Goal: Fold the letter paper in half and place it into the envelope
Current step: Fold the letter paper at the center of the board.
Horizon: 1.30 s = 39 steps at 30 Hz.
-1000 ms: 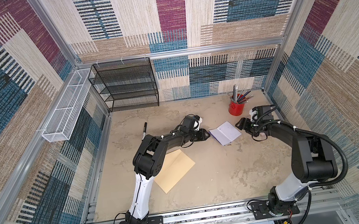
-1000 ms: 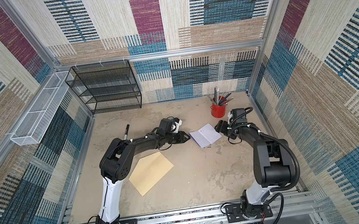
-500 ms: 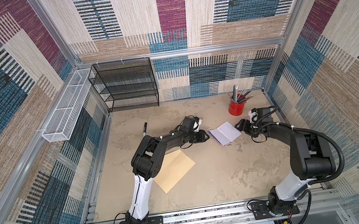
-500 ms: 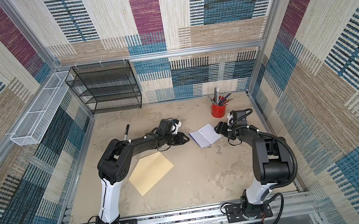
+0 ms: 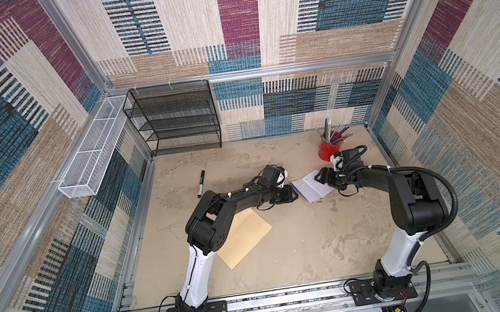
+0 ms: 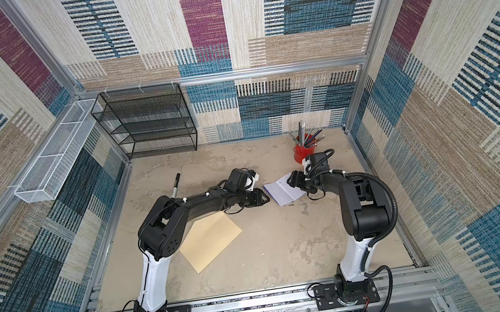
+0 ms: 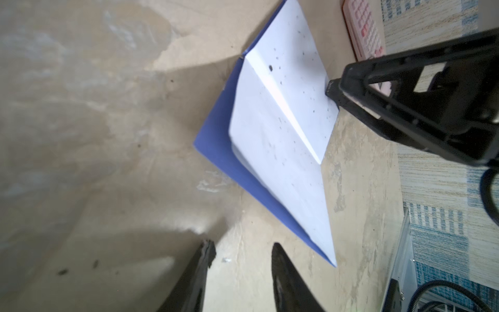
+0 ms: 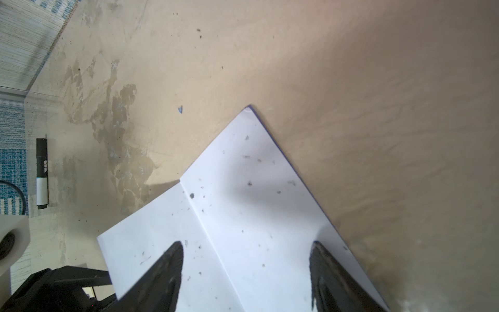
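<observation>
The letter paper lies folded on the tan floor at the back right, plain white back up with a blue edge showing. My right gripper stands open over the paper's right edge, both fingers spread on the white sheet. My left gripper is open just left of the paper, over bare floor, with nothing between its fingers. The tan envelope lies flat nearer the front, partly under the left arm.
A red cup of pens stands behind the right gripper. A black marker lies at the back left. A pink calculator lies beyond the paper. A black mesh shelf and a white wire basket line the back and left walls.
The right arm's elbow has swung slightly to the left. The paper and the envelope have hardly moved; the right gripper has moved left and down over the paper.
</observation>
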### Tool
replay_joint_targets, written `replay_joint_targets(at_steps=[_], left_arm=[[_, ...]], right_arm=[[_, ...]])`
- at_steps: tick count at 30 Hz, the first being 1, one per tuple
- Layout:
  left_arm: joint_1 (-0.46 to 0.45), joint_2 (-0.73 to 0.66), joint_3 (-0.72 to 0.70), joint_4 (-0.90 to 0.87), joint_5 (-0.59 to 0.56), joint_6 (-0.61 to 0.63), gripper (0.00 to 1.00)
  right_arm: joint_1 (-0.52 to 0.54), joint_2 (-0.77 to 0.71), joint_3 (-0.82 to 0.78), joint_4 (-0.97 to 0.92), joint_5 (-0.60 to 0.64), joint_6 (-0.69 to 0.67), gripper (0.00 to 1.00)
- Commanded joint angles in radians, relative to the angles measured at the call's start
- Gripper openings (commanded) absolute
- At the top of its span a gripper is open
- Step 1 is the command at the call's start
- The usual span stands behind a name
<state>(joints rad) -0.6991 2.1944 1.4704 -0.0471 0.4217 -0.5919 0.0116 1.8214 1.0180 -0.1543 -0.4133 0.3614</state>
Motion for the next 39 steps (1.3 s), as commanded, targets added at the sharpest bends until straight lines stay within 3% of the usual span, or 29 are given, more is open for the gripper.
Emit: replay_joint_targets(at_steps=[1,17,25,33,39], left_arm=[[-0.013,0.023,0.030,-0.109,-0.027,-0.035,0.41],[-0.034,0.047,0.192,-0.136,-0.046,-0.027,0.45],[-0.045,0.087,0.286,-0.198,-0.101,0.006,0.46],[-0.071,0.153,0.452,-0.357,-0.185,0.083,0.47],[-0.100,0.198,0.553,-0.415,-0.207,0.102,0.48]], right_arm=[[0.001,0.010,-0.012,0.028,-0.020,0.004,0.75],[0.001,-0.044,-0.135,0.098,-0.122,0.070,0.75],[0.007,-0.165,-0.265,0.117,-0.204,0.113,0.75],[-0.020,-0.434,-0.235,-0.038,-0.018,0.104,0.76],[-0.027,-0.509,-0.205,-0.110,0.063,0.068,0.76]])
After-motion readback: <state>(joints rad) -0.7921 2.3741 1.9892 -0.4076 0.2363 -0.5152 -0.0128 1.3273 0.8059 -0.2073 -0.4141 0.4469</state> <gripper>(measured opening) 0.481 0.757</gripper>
